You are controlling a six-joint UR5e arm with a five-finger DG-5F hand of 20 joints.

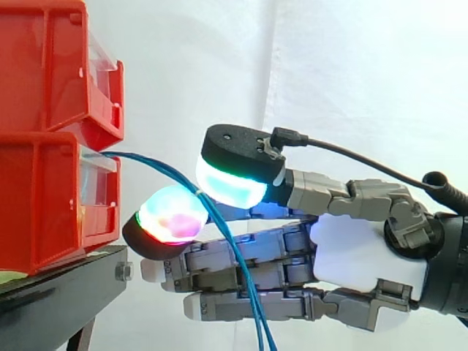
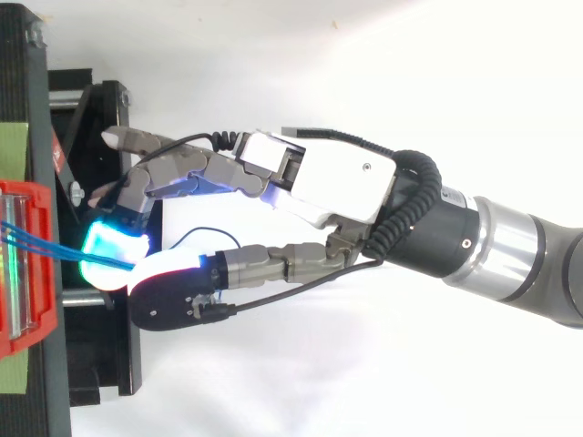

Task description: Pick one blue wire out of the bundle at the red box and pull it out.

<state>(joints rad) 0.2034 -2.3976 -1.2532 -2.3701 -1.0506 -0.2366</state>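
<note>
A bundle of thin blue wires (image 1: 157, 164) comes out of the front of the lower red box (image 1: 44, 197) and droops to the right, then falls below the hand. My hand (image 1: 365, 252) reaches in from the right, just off the box front. The wires pass between the glowing thumb pad (image 1: 230, 183) above and a glowing fingertip pad (image 1: 172, 216) below, which close on them. The other fingers lie straight underneath. In the top view the blue wires (image 2: 46, 244) run from the red box (image 2: 27, 264) into the pinch of the hand (image 2: 337, 177).
A second red box (image 1: 44, 66) is stacked on the lower one. Both rest on a black stand (image 1: 51, 292), whose frame (image 2: 100, 118) lies under the fingers. A white curtain hangs behind.
</note>
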